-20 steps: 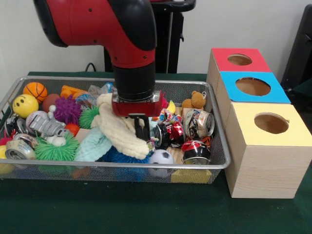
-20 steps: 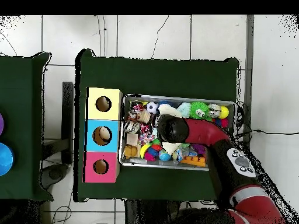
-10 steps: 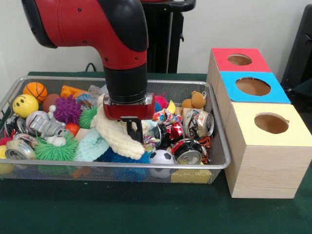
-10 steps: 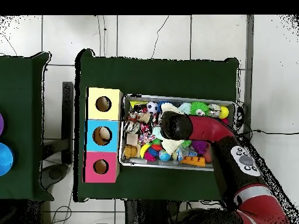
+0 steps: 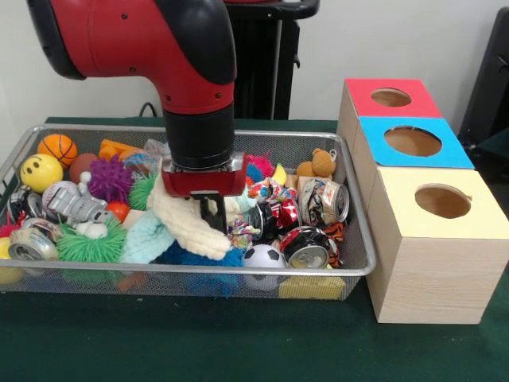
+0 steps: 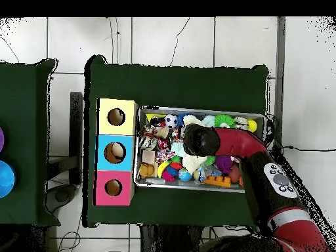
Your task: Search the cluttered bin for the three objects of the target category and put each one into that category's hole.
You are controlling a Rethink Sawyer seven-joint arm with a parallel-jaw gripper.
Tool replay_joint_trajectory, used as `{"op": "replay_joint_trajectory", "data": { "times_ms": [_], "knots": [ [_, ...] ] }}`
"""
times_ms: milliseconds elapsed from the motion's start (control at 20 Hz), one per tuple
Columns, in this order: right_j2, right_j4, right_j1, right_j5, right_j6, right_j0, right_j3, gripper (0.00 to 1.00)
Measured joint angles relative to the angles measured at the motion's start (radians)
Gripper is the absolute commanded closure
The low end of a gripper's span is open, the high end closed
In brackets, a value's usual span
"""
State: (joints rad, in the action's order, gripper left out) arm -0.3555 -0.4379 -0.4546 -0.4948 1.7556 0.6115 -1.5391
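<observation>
- Over the middle of the tray [image 5: 362, 267], the gripper [image 5: 210, 213] is hanging low among the clutter, against a cream knitted cloth [image 5: 188, 223]; whether its fingers are apart or closed cannot be told.
- One patchwork bundle [image 5: 241, 232] is lying just beside the fingers, touching a soccer ball [image 5: 262, 256].
- Another patchwork bundle [image 5: 268, 189] is sitting further back, near the teddy bear [image 5: 317, 165].
- The yellow box's hole [image 5: 442, 200] is sitting outside the tray, toward the table's front right corner in the front view.
</observation>
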Motion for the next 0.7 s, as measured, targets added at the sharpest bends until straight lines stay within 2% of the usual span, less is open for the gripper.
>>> {"op": "replay_joint_trajectory", "data": {
  "times_ms": [250, 700],
  "knots": [
    [-0.031, -0.035, -0.002, -0.084, -0.028, 0.046, 0.052, 1.0],
    [-0.064, -0.1, -0.007, -0.158, -0.092, 0.102, 0.162, 1.0]
  ]
}}
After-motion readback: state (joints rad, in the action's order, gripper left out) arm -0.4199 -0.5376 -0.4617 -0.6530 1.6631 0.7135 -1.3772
